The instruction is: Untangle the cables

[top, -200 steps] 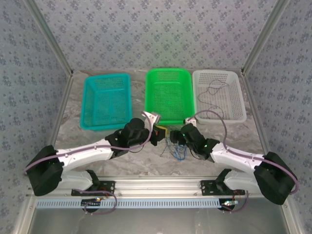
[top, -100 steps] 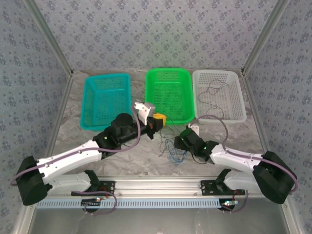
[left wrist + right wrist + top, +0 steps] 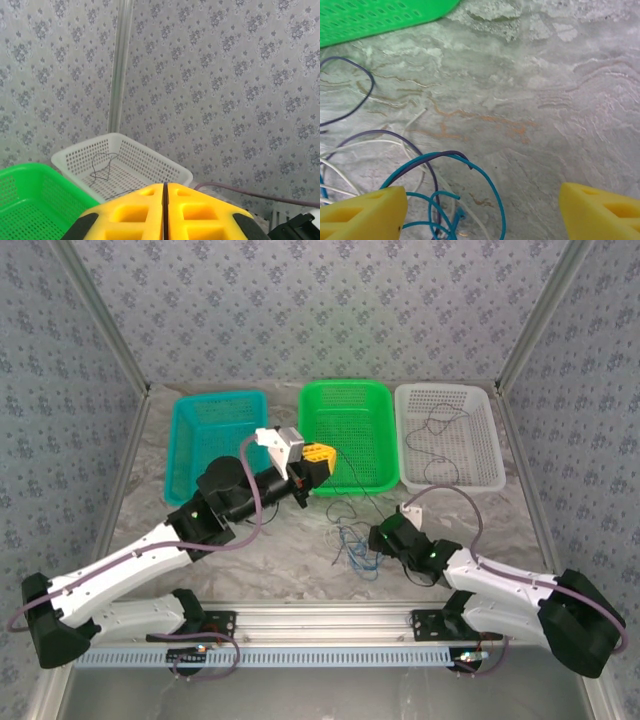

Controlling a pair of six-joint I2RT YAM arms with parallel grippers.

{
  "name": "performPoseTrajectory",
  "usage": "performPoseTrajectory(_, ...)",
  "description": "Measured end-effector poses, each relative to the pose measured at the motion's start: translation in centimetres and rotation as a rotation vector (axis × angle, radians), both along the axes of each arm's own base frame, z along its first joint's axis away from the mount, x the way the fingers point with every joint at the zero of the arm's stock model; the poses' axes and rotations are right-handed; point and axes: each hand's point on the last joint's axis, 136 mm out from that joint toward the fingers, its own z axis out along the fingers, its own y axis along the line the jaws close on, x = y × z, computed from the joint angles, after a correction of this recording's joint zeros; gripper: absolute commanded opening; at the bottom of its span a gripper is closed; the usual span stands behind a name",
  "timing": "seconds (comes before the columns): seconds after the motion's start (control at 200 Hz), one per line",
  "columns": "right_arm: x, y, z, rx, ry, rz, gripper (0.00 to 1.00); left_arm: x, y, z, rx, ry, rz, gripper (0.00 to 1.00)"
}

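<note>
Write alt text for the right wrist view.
Thin blue, dark and white cables lie loosely tangled on the marbled grey table, lower left. The right end effector is open close by. A green basket edge crosses the top left.

Table [image 3: 545,100]: is showing a smooth, matt, marble-patterned top.
Green basket [image 3: 345,386], white basket [image 3: 445,388] to its right, teal basket [image 3: 220,396] to its left: are reading as perforated moulded plastic, faintly glossy.
Cables [image 3: 357,550] in front of the green basket: are looking thin, smooth and plastic-coated.
Right gripper [image 3: 480,215]: is showing matt yellow plastic tips.
Post [image 3: 120,65] behind the white basket: is gleaming like bare metal.
</note>
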Motion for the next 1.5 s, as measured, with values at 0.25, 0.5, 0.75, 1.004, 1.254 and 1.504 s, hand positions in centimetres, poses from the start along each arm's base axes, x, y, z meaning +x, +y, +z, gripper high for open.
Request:
performPoseTrajectory(0.25, -0.3, -0.3, -0.5, -0.001, 0.012, -0.013, 0.82, -0.2, 0.5, 2.7, 0.009, -0.079, 0.012, 0.09)
performPoseTrajectory(0.5, -0.7, -1.1, -1.3, -0.016, 0.028, -0.031, 0.82, -0.6, 1.5, 6.9, -0.017, -0.184, 0.043, 0.09)
performPoseTrajectory(0.75, -0.7, -1.3, -1.0, -0.013, 0.023, -0.035, 0.83, -0.7, 1.7, 7.5, -0.006, -0.195, 0.045, 0.15)
performPoseTrajectory(1.004, -1.3, -2.1, 1.0, 0.001, -0.003, -0.040, 0.82, 2.1, 1.4, -1.3, 0.138, 0.008, 0.103, 0.32)
performPoseTrajectory(1.254, -1.2, -1.8, 4.9, 0.065, -0.083, -0.023, 0.79, 6.7, 5.2, -14.8, 0.247, 0.472, 0.321, 0.37)
performPoseTrajectory(1.504, -1.6, 2.7, 8.4, 0.001, -0.114, 0.237, 0.72, 5.6, 8.0, -23.5, 0.295, 0.771, 0.426, 0.68)
